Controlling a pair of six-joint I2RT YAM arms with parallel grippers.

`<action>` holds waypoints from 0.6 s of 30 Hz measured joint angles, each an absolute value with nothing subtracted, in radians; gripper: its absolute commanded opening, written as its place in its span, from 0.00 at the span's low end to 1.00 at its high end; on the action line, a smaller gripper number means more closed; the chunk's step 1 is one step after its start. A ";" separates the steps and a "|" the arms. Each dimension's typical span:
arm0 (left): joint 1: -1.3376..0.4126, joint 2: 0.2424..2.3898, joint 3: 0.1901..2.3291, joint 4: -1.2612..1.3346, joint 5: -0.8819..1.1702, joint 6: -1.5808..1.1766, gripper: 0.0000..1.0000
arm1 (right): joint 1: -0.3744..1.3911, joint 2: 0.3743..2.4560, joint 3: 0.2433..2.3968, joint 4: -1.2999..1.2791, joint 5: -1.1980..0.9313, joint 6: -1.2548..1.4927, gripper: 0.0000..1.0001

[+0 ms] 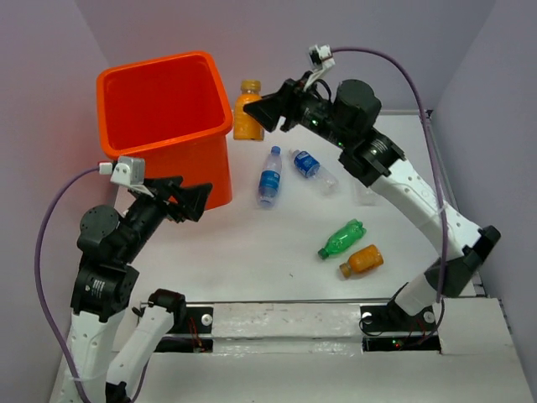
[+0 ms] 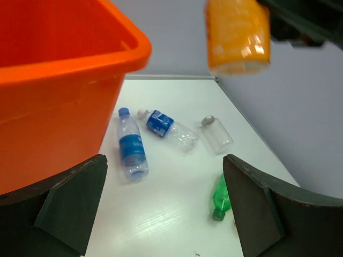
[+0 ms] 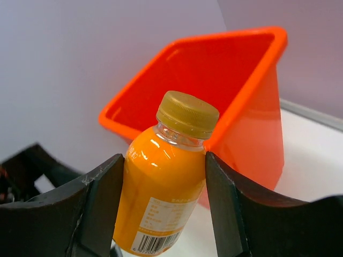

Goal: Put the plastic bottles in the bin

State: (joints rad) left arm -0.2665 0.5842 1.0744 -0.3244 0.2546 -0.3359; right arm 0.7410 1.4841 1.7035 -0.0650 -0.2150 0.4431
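The bin (image 1: 180, 168) stood at the far left of the white surface (image 1: 252, 260), its square rim close to the left wall and its mouth open upward. To the right of its rim, raised off the surface, hung the held orange bottle (image 1: 247, 111). In the top view the bottle sat just outside the rim rather than over the mouth. The right pincer (image 3: 163, 182) was clamped on it, one dark finger (image 3: 99, 203) pressed against each side of the body, the gold cap upright above them.

The other bottles lay on their sides in the middle and to the right of the surface:
- a blue-labelled bottle (image 1: 269, 176) near the bin's right wall
- a second blue-labelled bottle (image 1: 314, 170) just beside it, angled away
- a clear bottle (image 2: 217, 134) further right, faint against the white
- the green bottle (image 1: 341, 238) nearer the arms
- the second orange bottle (image 1: 362, 260) just beside the green one

A broad bare stretch ran from these bottles to the near edge, where the arm bases sat.

The left pincer (image 1: 191, 201) hung by the bin's near right corner, spread wide and holding nothing — its wrist view showed the surface and bottles between the two fingers. It was close to the bin's wall; whether it touched I could not tell.
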 measured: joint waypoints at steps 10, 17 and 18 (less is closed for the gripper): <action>-0.266 0.477 0.798 -0.358 0.435 -0.414 0.99 | 0.762 2.166 2.540 -0.054 -0.280 0.446 0.63; -0.267 0.480 0.705 -0.342 0.456 -0.448 0.99 | 0.812 2.310 2.577 -0.021 -0.224 0.364 0.94; -0.268 0.481 0.700 -0.333 0.456 -0.452 0.99 | 0.822 2.296 2.565 -0.022 -0.222 0.355 0.94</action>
